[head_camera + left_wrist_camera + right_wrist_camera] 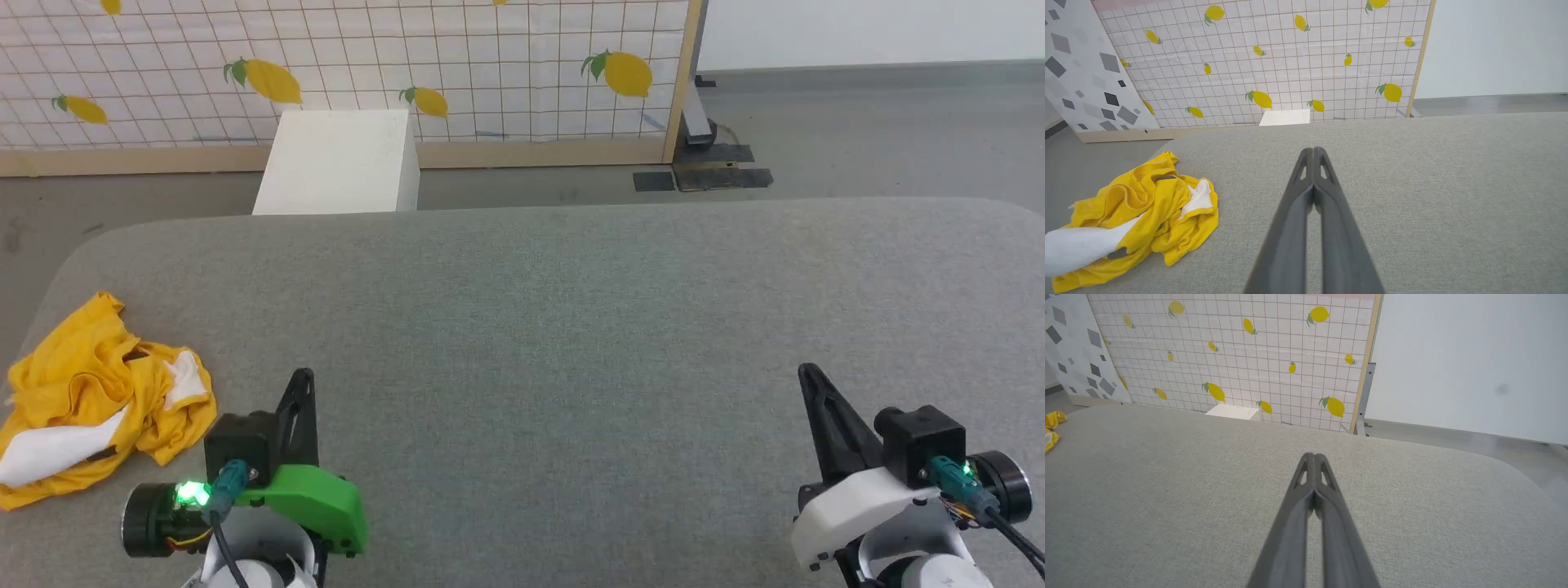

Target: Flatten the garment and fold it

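Note:
The yellow T-shirt (98,400) lies crumpled in a heap at the near left corner of the grey padded table (555,327), with white patches showing among its folds. In the left wrist view the T-shirt (1139,212) sits to the left of my fingers. My left gripper (304,377) hovers just right of the heap, shut and holding nothing; its tips (1312,150) meet over bare table. My right gripper (808,371) is far to the right, also shut and empty (1312,455). A sliver of the T-shirt (1051,428) shows at the right wrist view's left edge.
A white box (339,162) stands on the floor beyond the table's far edge. Behind it is a lemon-print grid panel (457,73) with a wooden frame. Grey floor (857,139) lies to the far right. The table's left corner is rounded near the shirt.

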Motion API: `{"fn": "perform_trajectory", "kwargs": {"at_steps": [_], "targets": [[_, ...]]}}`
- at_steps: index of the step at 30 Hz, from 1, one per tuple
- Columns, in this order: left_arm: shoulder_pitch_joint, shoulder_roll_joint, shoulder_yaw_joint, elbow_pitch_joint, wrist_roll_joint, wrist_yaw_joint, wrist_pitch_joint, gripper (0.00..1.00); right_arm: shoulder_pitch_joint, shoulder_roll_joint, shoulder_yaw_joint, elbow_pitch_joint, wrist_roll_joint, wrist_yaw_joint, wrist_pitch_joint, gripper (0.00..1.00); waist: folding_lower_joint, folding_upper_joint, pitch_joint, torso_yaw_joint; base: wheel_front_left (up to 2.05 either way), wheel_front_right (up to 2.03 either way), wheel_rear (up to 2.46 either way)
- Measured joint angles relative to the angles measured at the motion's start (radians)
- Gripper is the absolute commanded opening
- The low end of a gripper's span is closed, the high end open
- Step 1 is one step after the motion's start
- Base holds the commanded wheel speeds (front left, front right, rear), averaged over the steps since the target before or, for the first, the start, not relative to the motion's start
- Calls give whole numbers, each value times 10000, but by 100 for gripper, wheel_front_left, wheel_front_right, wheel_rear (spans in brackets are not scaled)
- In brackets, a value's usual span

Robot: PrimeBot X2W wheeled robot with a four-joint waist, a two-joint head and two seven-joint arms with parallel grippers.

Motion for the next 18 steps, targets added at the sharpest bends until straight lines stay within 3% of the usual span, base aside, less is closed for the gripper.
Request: {"fn": "perform_trajectory", "kwargs": {"at_steps": [18], "targets": [[0, 0, 2, 0, 0, 0, 0, 0, 0, 0, 2, 0, 0, 0, 0, 0, 0, 0, 0, 0, 0, 0, 0]]}}
